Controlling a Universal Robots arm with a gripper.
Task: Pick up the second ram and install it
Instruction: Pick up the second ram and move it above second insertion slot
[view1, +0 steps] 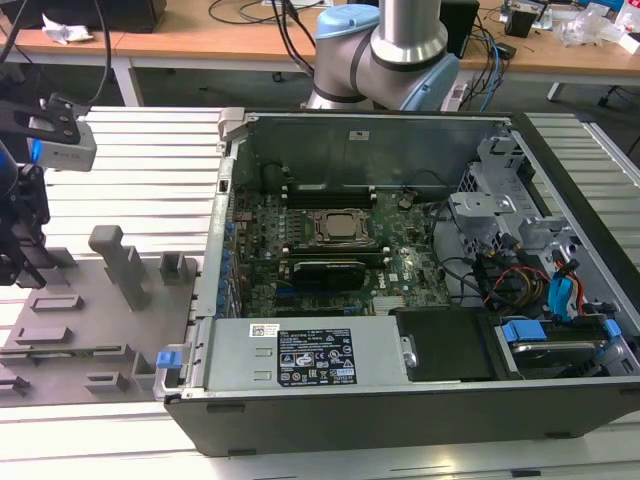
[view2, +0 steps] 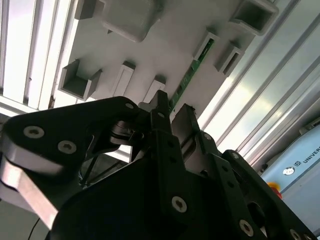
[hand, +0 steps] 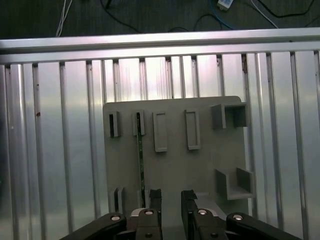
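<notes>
Ribbed table (hand: 50, 125) — hand (hand: 171, 193) downturned near ram (hand: 140, 160)

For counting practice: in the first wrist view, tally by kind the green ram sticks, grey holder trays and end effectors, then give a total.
second ram: 1
grey holder tray: 1
end effector: 1
Total: 3

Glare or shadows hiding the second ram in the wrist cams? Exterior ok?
First wrist view: strong glare on the aluminium slats, but the second ram on the matte grey fixture is evenly lit. Second wrist view: slats blown out, gripper dark and backlit, ram reads green. Exterior view: computer case interior darker than the surrounding slats.
</notes>
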